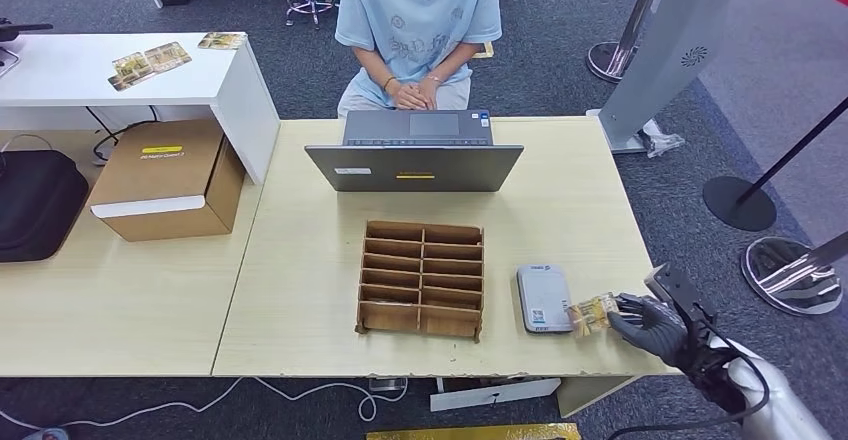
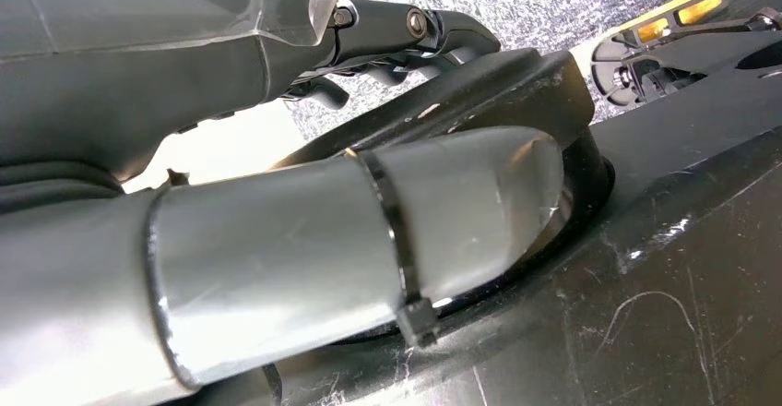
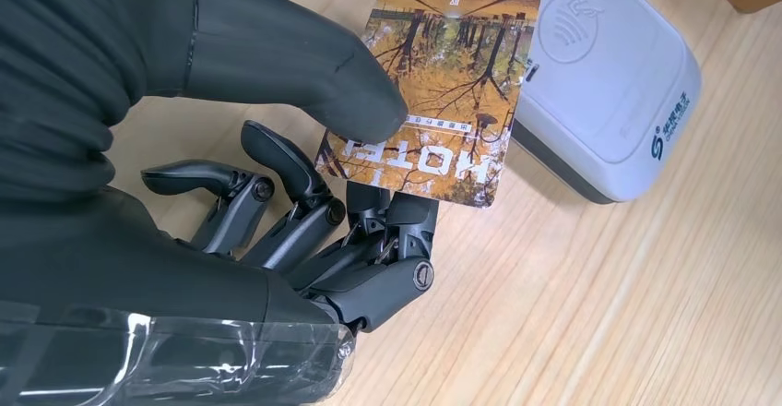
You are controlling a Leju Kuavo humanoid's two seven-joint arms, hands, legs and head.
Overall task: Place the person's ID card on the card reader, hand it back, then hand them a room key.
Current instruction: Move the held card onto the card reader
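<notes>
right hand (image 1: 648,322) pinches card (image 1: 592,314), lower right of frame | card just beside reader (image 1: 543,298) | tip: slide it flat onto reader top | left hand (image 2: 277,148): cannot tell

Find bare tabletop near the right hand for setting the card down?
Bare wood lies between the wooden organizer and card reader, and wider between reader and laptop. It is crowded where the right hand pinches the card.

Hotel reception desk, laptop (image 1: 415,155), card reader (image 1: 543,298) (stanchions nearby)
</notes>
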